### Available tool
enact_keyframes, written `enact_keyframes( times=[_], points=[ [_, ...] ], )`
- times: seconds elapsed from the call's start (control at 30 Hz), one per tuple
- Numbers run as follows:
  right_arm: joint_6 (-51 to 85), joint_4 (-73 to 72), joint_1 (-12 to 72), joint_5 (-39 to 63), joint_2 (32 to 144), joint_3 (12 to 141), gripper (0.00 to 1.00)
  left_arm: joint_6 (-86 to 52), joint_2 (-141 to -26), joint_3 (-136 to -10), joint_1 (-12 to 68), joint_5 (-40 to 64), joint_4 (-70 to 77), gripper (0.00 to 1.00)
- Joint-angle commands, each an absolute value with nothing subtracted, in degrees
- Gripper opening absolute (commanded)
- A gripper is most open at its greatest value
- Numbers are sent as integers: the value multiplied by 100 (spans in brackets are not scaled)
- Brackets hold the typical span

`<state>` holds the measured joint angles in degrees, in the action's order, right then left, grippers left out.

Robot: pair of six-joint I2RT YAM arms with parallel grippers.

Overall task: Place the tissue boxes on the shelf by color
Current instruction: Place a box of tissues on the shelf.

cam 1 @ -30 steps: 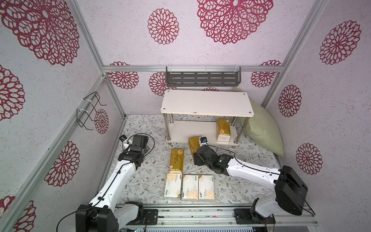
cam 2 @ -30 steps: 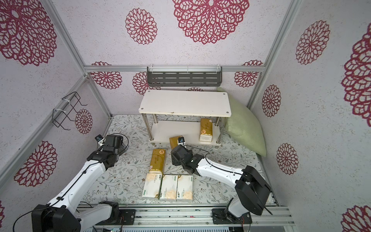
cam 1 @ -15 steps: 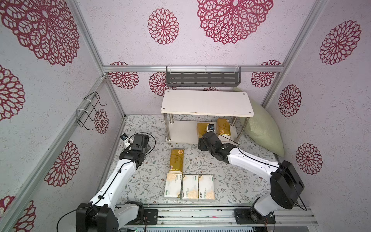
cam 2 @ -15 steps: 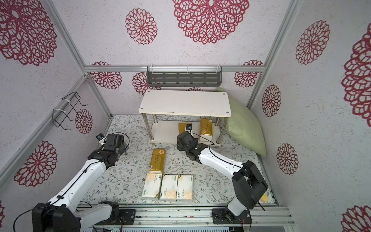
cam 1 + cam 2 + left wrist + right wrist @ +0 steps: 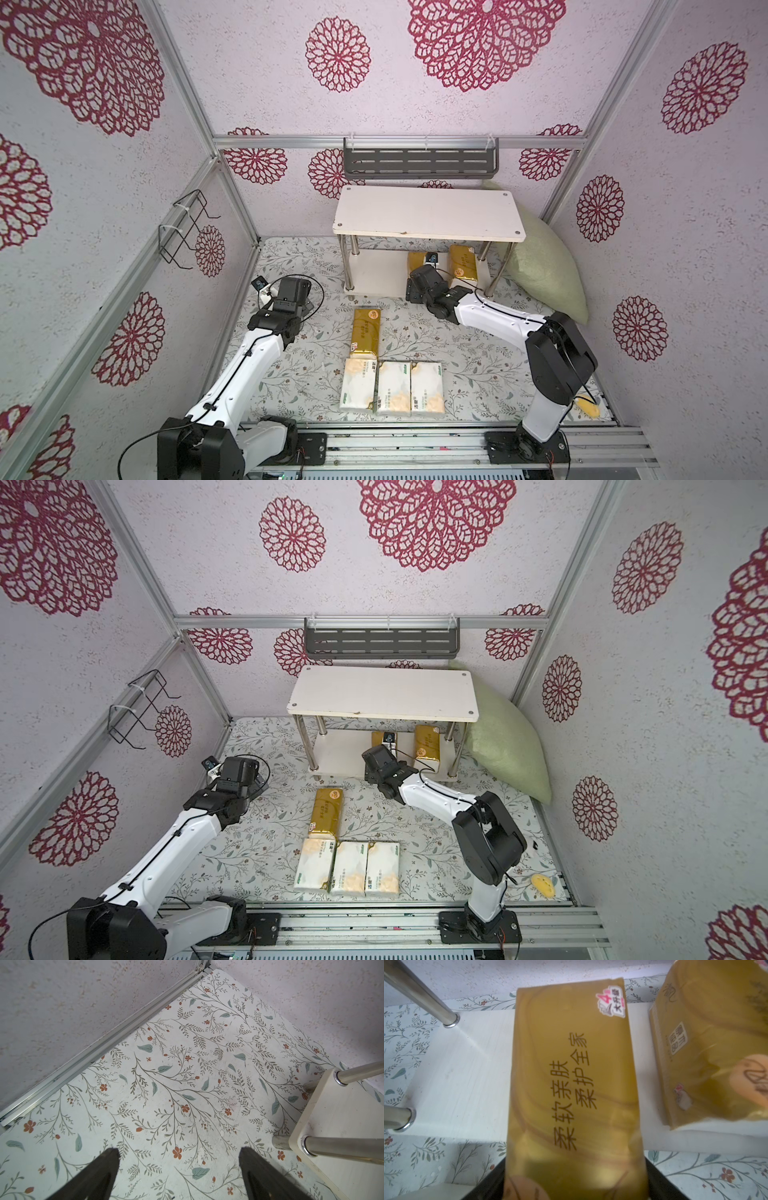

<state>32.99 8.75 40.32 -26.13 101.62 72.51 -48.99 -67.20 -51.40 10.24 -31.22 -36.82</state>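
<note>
The shelf (image 5: 428, 212) stands at the back, and one gold tissue box (image 5: 462, 261) lies on its lower board (image 5: 374, 270). My right gripper (image 5: 574, 1167) is shut on a second gold tissue box (image 5: 571, 1084), which reaches in over that lower board to the left of the first (image 5: 708, 1053). Whether it rests on the board I cannot tell. A third gold box (image 5: 365, 332) lies on the floor. Three white boxes (image 5: 392, 386) sit side by side in front of it. My left gripper (image 5: 178, 1151) hangs open over bare floor, left of the shelf.
A pale green pillow (image 5: 540, 270) leans against the right wall beside the shelf. A dark grey slotted rack (image 5: 419, 160) hangs on the back wall and a black wire holder (image 5: 187, 232) on the left wall. A small yellow object (image 5: 588, 409) lies at the front right corner.
My right gripper carried its gold box from the floor in front of the shelf back and right, in over the lower board. The left arm barely moved.
</note>
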Motion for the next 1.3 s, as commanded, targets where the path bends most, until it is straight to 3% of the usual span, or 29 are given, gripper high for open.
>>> enact_keyframes(
  times=[0.0,1.27],
  points=[
    [3321,673,3895,-2803,10198,7518,79,-4799,-6644,-5229,1068,-3231,-3727,97],
    [3249,604,3667,-2393,11085,8368,79,-4774,-6588,-5186,1081,-3317,-3788,97]
  ],
)
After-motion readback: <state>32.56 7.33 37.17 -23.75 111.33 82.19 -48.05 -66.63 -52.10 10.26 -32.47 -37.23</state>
